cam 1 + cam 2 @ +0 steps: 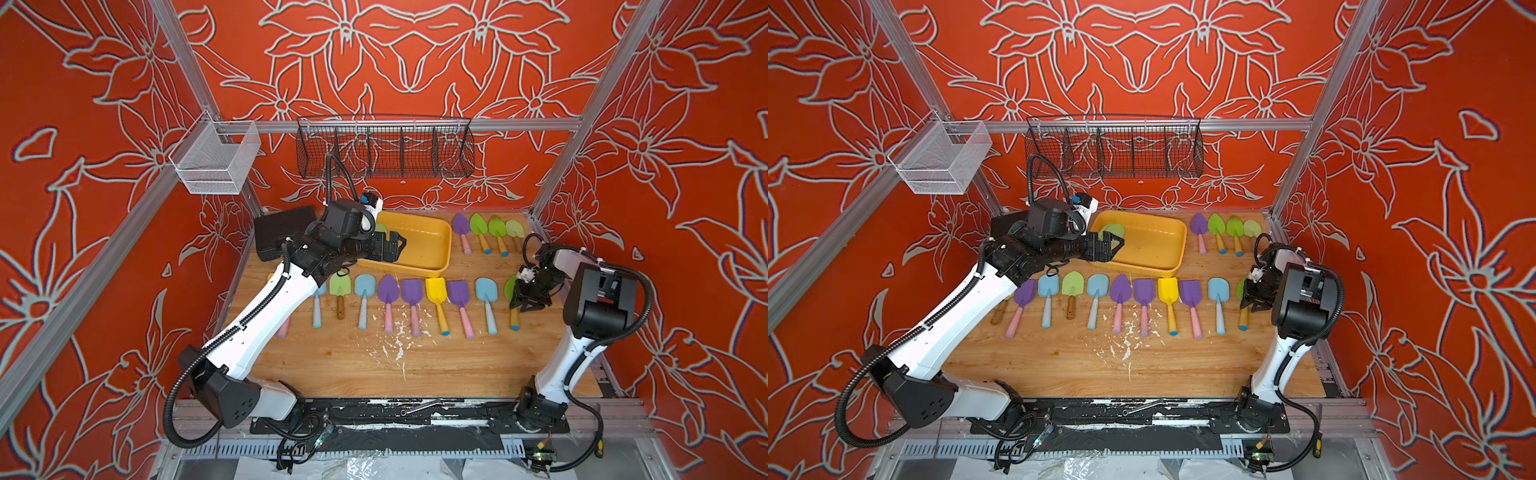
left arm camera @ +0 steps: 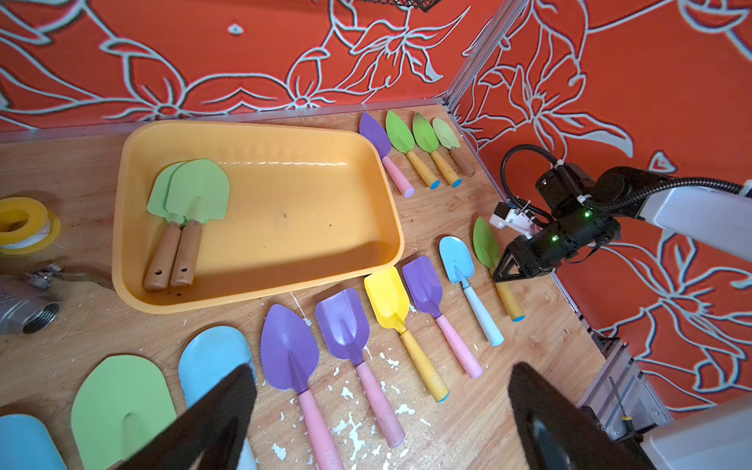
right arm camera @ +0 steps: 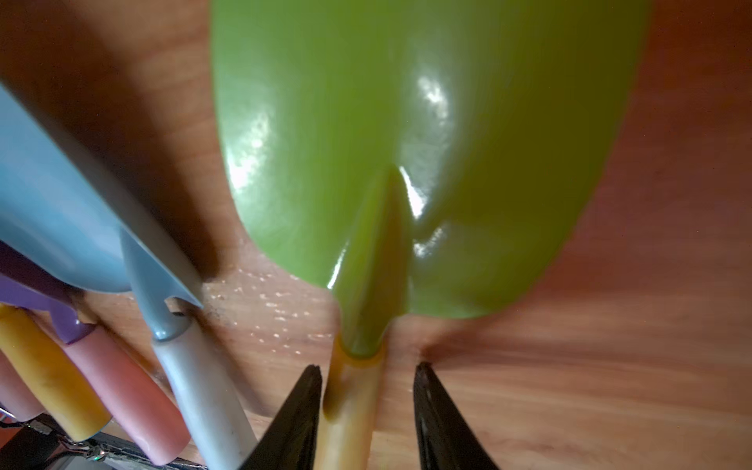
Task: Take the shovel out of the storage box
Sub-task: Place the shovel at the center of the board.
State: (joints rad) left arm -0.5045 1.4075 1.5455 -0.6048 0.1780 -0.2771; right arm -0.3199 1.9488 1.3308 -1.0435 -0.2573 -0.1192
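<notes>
The yellow-orange storage box (image 1: 446,245) (image 2: 305,211) sits at the back middle of the wooden table. Two light green shovels (image 2: 191,203) with wooden handles lie side by side at its left end; only a sliver of green (image 1: 1115,230) shows past my arm. My left gripper (image 1: 395,245) (image 2: 380,368) hangs wide open over the box's left end, holding nothing. At the right, my right gripper (image 1: 528,307) (image 3: 368,368) straddles the yellow handle of a darker green shovel (image 3: 407,142) lying on the table, its jaws apart with a gap on one side.
Several coloured shovels (image 1: 436,303) lie in a row in front of the box, and several more (image 1: 482,232) at the back right. A black case (image 1: 282,232) stands back left. A yellow tape roll (image 2: 22,219) and a metal fitting (image 2: 24,309) lie beside the box. Wire baskets (image 1: 386,149) hang above.
</notes>
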